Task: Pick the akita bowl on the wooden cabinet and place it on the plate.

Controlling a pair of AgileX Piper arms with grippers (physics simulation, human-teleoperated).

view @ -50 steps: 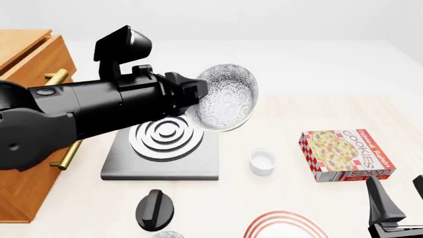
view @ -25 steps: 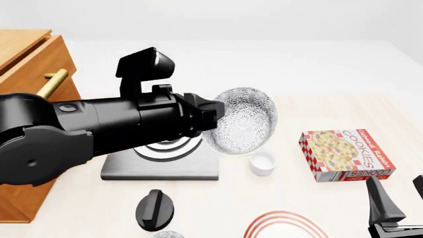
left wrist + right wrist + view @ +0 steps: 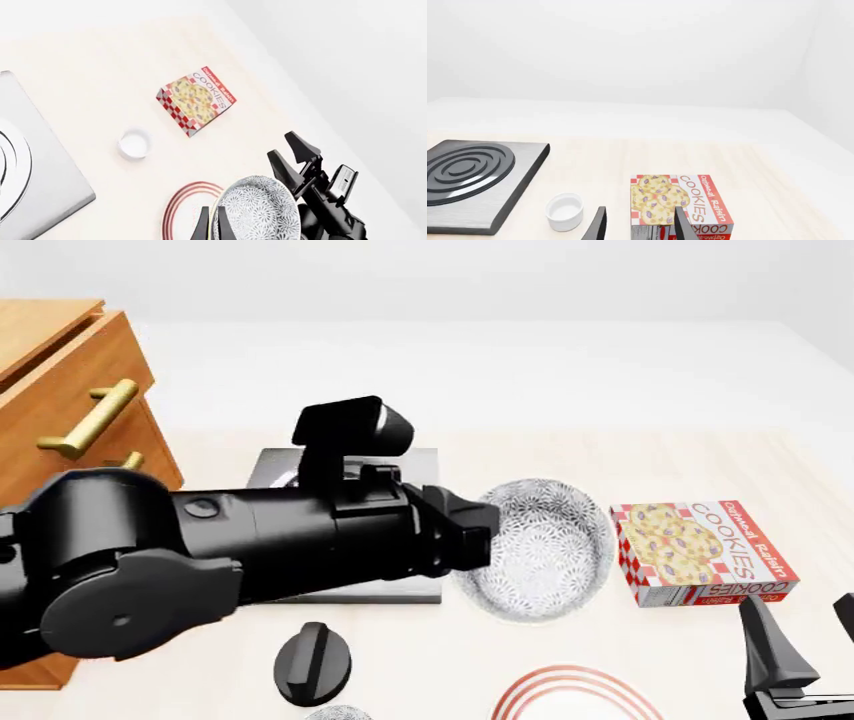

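The grey-and-white speckled akita bowl (image 3: pixel 541 550) hangs tilted in the air between the stove and the cookie box, off the wooden cabinet (image 3: pixel 60 370) at the far left. My left gripper (image 3: pixel 467 535) is shut on its rim. In the left wrist view the two fingers (image 3: pixel 201 227) pinch the akita bowl (image 3: pixel 260 212), with the red-ringed plate (image 3: pixel 183 205) just beyond and below it. The plate (image 3: pixel 574 692) lies at the table's near edge, partly cut off. My right gripper (image 3: pixel 810 635) stands open at the near right, holding nothing.
A grey stove (image 3: pixel 320 460) sits mostly behind my left arm. A cookie box (image 3: pixel 701 552) lies right of the bowl. A small white cup (image 3: pixel 565 210) stands between the stove and the box. A black knob (image 3: pixel 314 662) lies near the front edge.
My left arm has carried the bowl rightward, downward and nearer, from above the stove to beside the cookie box. The white cup is now hidden behind the bowl. The right arm has not moved.
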